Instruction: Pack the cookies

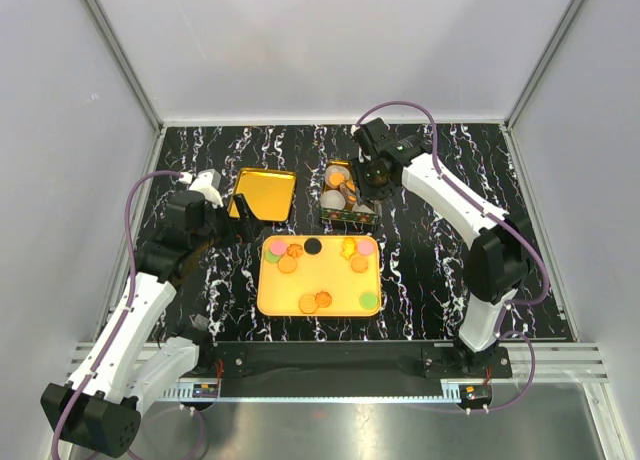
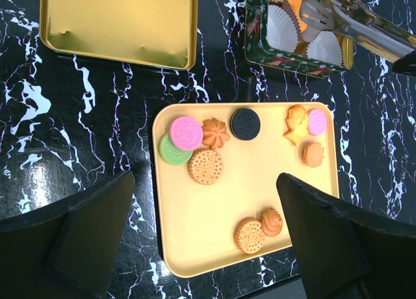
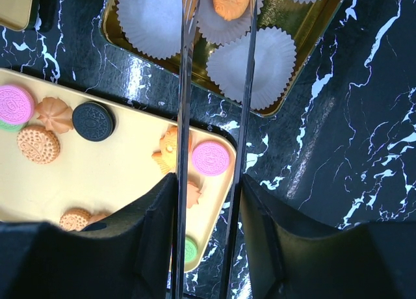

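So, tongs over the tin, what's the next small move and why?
Probably lift the tongs and swing over to the yellow tray: an orange cookie lies in a paper cup at their parted tips, and more cookies wait on the tray.

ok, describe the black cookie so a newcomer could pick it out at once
Find the yellow tray in the middle of the black marbled table. Along its far edge, about midway, lies the black cookie. It is the only dark disc on the tray; its neighbours are orange or pink.
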Motion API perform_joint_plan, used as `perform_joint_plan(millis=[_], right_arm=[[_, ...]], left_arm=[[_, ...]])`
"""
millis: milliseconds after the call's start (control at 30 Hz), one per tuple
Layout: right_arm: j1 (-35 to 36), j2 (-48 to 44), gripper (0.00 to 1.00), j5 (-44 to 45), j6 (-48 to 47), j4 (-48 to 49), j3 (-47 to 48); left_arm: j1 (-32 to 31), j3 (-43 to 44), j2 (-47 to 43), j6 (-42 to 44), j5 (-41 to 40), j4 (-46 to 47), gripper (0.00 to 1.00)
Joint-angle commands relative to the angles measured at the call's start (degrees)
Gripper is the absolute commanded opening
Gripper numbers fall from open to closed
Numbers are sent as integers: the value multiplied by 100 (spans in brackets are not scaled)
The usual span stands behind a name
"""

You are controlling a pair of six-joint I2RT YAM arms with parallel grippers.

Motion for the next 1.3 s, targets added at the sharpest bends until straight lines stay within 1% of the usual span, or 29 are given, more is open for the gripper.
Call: perform_joint_plan(millis=[0,100,200,300,400,500,567,667,867,1267], right_arm=[[-28,-132,49,1,-4,116,131],[-19,-412,49,-43,5,-7,184],[-19,-694,48,-271,75,-157,123],[24,-1221,48,-544,154,-209,-219],[208,-1835,48,-553,312,-359,-588],[630,-2118,49,-387,497,-543,-940],[998,-2198,49,-176,690,-692,-1133],[1342,-2373,49,53,910,-851,-1414],[1440,-2813,50,142,1191,-1071,-2073],[1633,-2998,52,-52,1385,-1019,-2531]], left_arm=[[26,-27,-50,34,58,241,99],[35,-27,-50,34,49,232,99],[35,-27,-50,34,49,241,99],[35,-27,-59,34,49,232,99],[35,-18,-33,16,67,250,99],[44,-27,-6,16,128,276,99],[44,-27,3,7,154,285,99],[44,-27,3,7,172,285,99],[44,-53,-32,7,146,276,99],[52,-44,-32,-1,119,267,99]])
